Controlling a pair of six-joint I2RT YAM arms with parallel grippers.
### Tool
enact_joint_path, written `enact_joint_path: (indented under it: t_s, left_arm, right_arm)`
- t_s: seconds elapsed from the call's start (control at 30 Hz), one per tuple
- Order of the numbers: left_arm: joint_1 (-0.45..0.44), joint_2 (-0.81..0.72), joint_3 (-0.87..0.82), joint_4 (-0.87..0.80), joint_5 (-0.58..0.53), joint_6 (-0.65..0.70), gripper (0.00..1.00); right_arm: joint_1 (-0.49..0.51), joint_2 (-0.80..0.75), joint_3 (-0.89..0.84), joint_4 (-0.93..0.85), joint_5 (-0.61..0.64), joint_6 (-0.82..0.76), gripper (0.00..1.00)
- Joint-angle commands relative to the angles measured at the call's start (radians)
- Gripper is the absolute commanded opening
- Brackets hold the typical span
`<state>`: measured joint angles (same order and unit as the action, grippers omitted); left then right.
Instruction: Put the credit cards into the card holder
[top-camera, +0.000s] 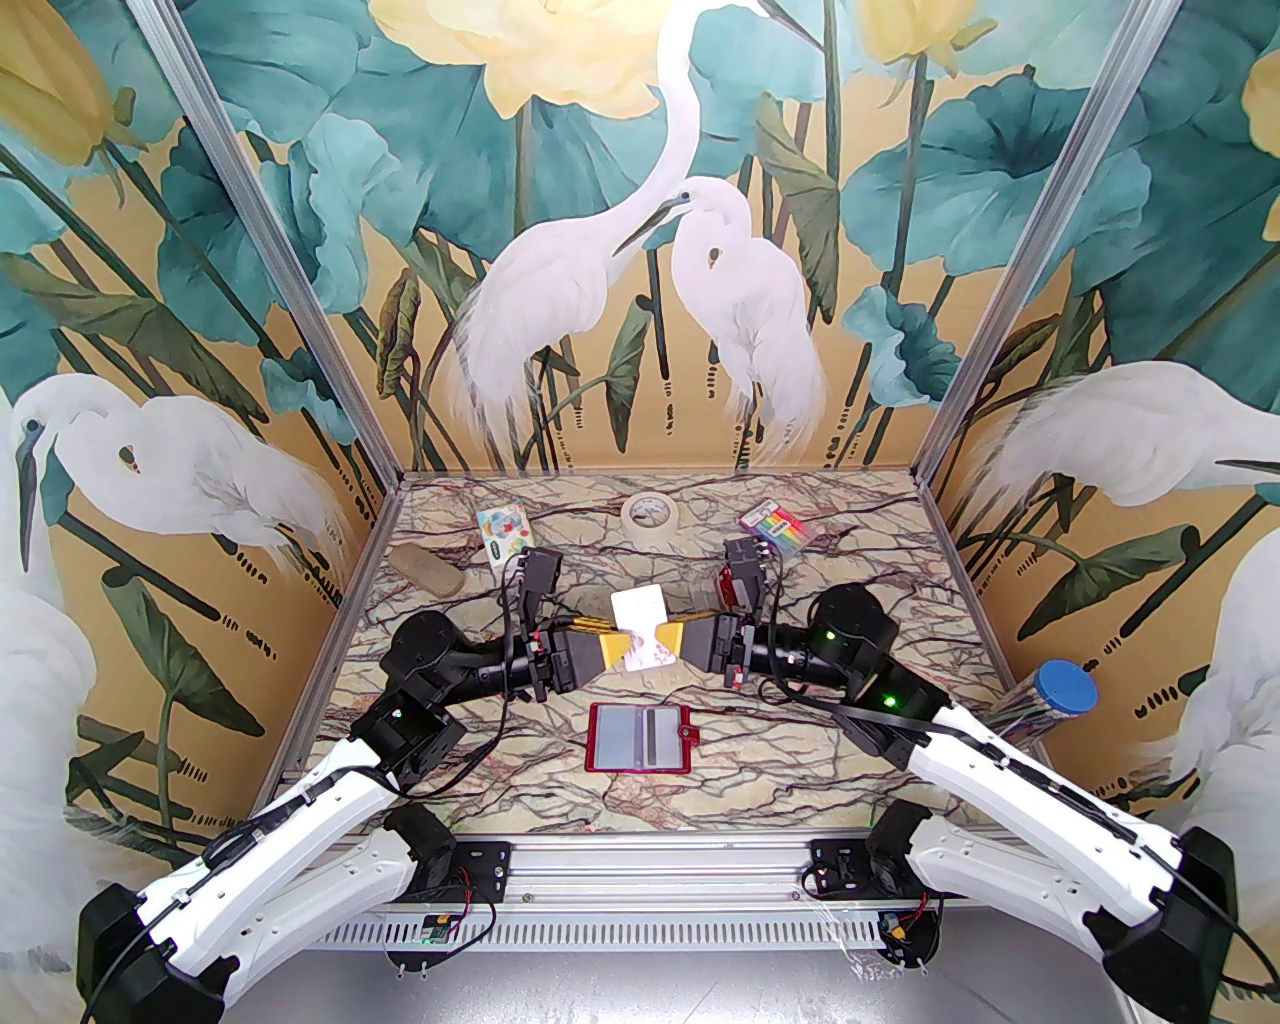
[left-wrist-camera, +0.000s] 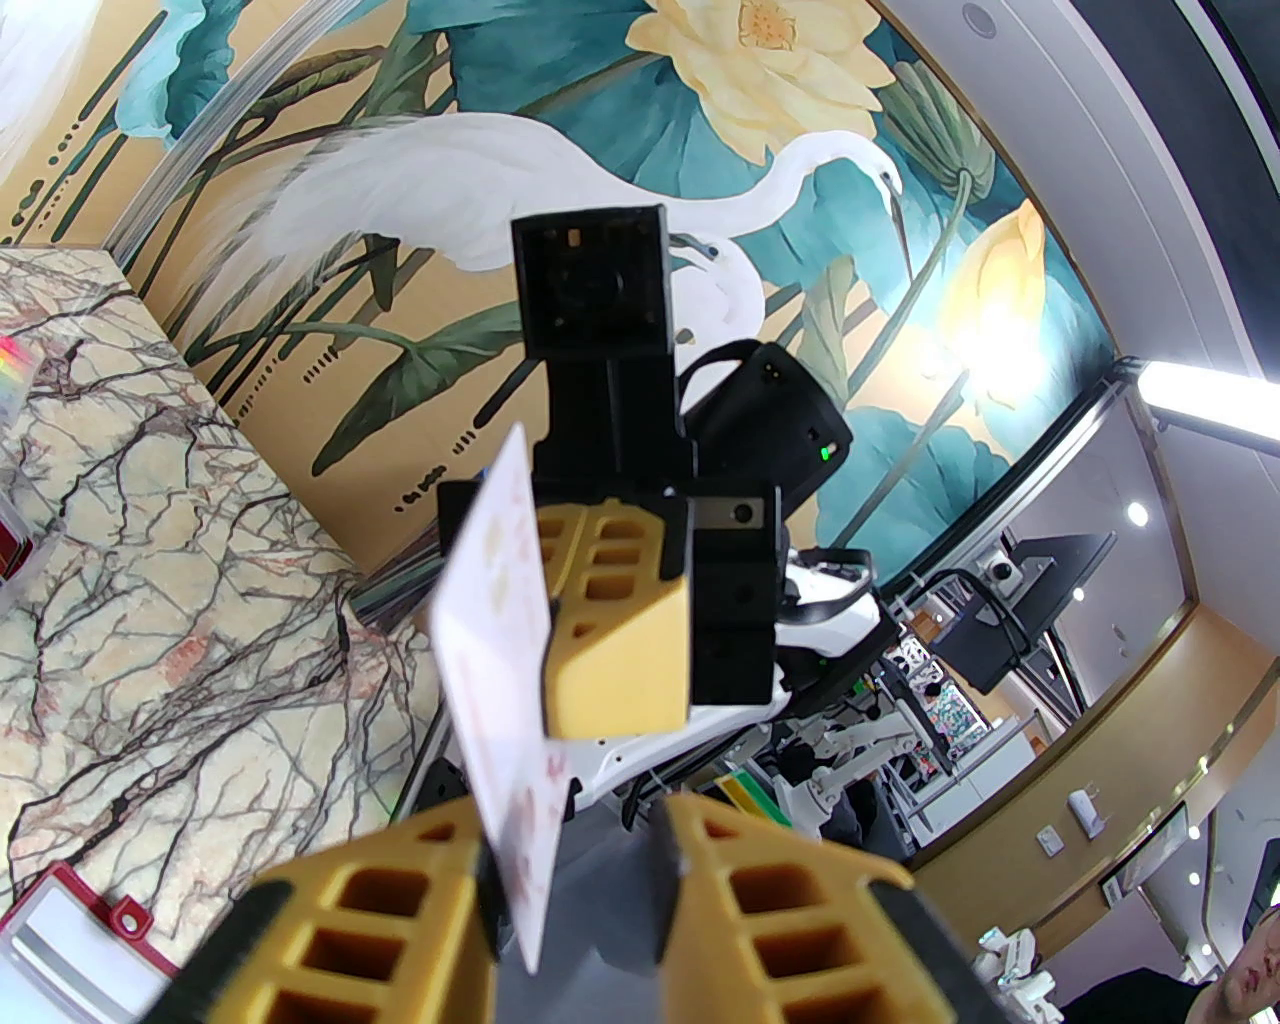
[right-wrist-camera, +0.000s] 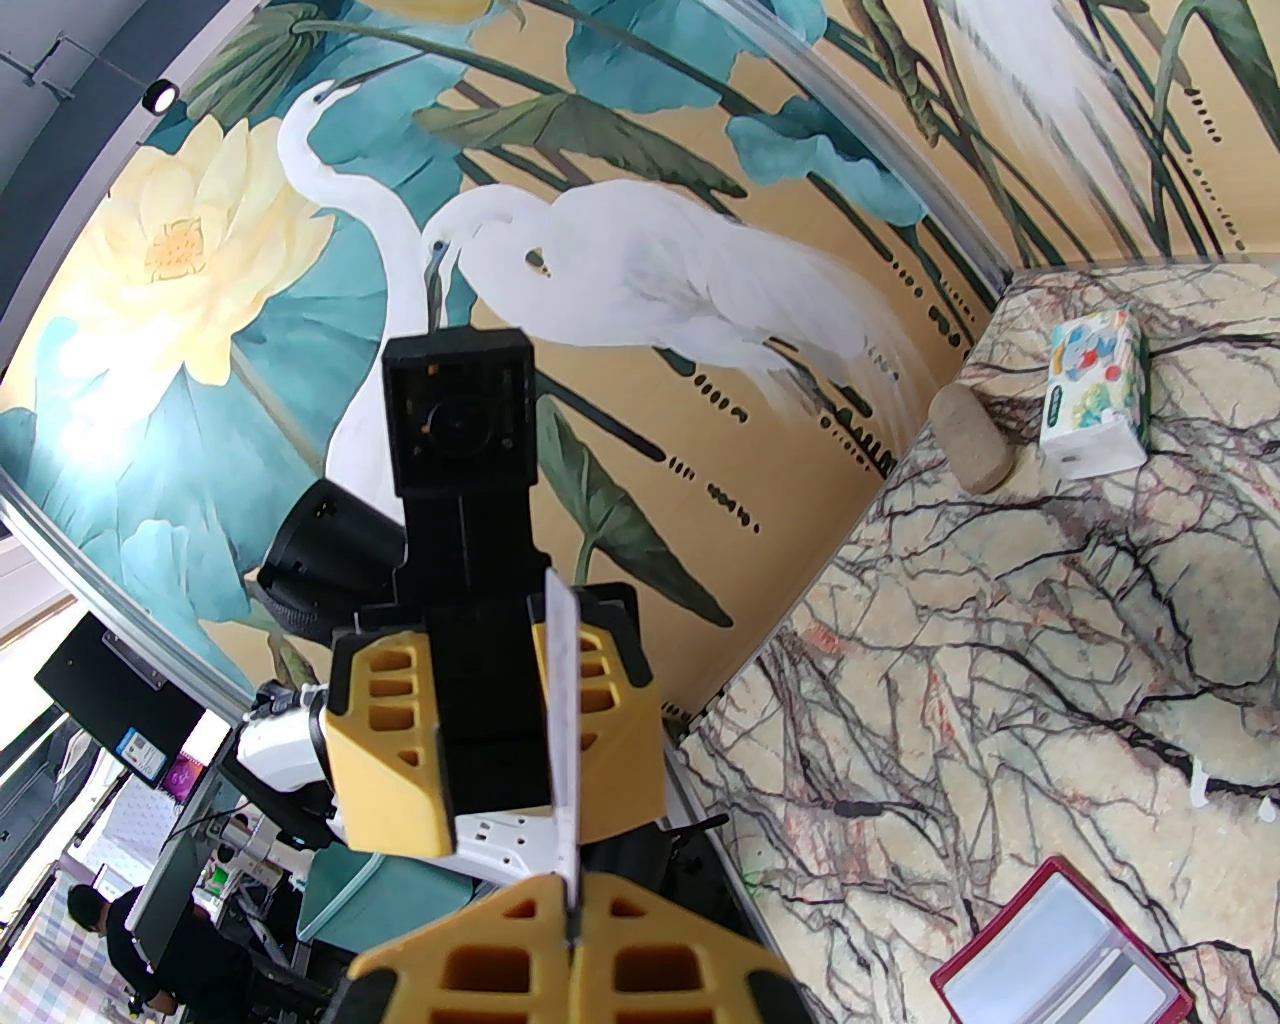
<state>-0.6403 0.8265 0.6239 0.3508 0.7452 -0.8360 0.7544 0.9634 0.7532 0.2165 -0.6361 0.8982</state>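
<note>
Right tool (right-wrist-camera: 575, 895) pinches a white credit card (top-camera: 640, 605) on edge, aloft just beyond the open card holder (top-camera: 688, 737). Left tool (left-wrist-camera: 585, 850), jaws spread, straddles the card. This looks like a handover: left must close before right lets go.

No legible text, number or brand anywhere. Small green label and print on tissue pack (right-wrist-camera: 1093, 390) too tiny to read; faint pink marks on card (left-wrist-camera: 500, 620) washed out, unreadable.

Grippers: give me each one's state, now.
Left gripper: open, fingers either side of the credit card, not clamped.
Right gripper: shut on the credit card.
</note>
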Motion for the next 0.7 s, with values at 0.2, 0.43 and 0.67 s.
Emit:
enact_joint_path:
  t_s: [0.2,0.43,0.67]
  left_arm:
    - [0.004,-0.022,0.001,-0.056,0.024,0.043,0.05]
    - [0.004,-0.023,0.036,-0.157,0.056,0.094,0.00]
    - [0.004,-0.030,0.043,-0.192,0.146,0.094,0.00]
  right_arm:
    - [0.010,-0.001,0.015,-0.006,-0.008,-0.001,0.00]
    - [0.010,-0.029,0.069,-0.187,-0.013,-0.125,0.27]
    - [0.010,-0.047,0.127,-0.292,-0.082,-0.229,0.30]
